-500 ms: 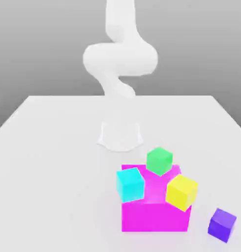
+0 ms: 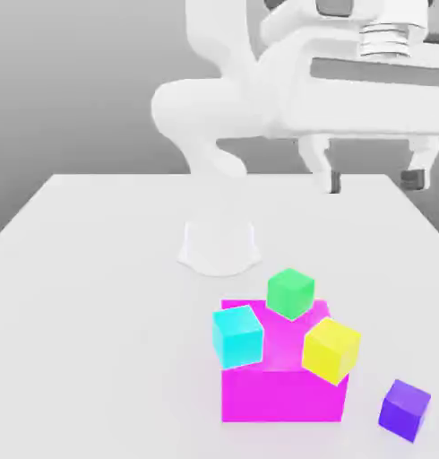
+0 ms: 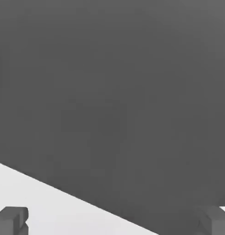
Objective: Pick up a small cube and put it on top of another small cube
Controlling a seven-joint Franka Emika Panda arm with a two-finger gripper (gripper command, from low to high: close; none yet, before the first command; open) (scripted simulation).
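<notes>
- The gripper [image 2: 372, 181] is hanging high at the exterior view's right, its two fingers standing wide apart and gripping nothing; bare air is showing between its fingertips.
- The arm [image 2: 214, 108] is rising from its base and reaching towards the exterior view's right, with the gripper's fingers pointing down.
- The small purple cube [image 2: 404, 411] is sitting on the desk [image 2: 107, 314], low at the exterior view's right, turned at an angle and standing apart from the magenta block [image 2: 281, 396]; a strip of bare desk is separating the two.
- The large magenta block is carrying three cubes, which are crowding its edges and leaving a bare patch of its top between them.
- The cyan cube [image 2: 237, 337] is overlapping the block's outline at the exterior view's left.
- The yellow cube [image 2: 331, 350] is overlapping the outline near the corner nearest the purple cube.
- The green cube [image 2: 290, 294] is sitting by the block's far edge, with visible gaps to the cyan and yellow cubes.
- Wide open desk is stretching from the block towards the exterior view's left, and more is lying behind it, running back to the straight far edge.
- In the hand view, a slanting boundary is dividing a dark area from a pale one.
</notes>
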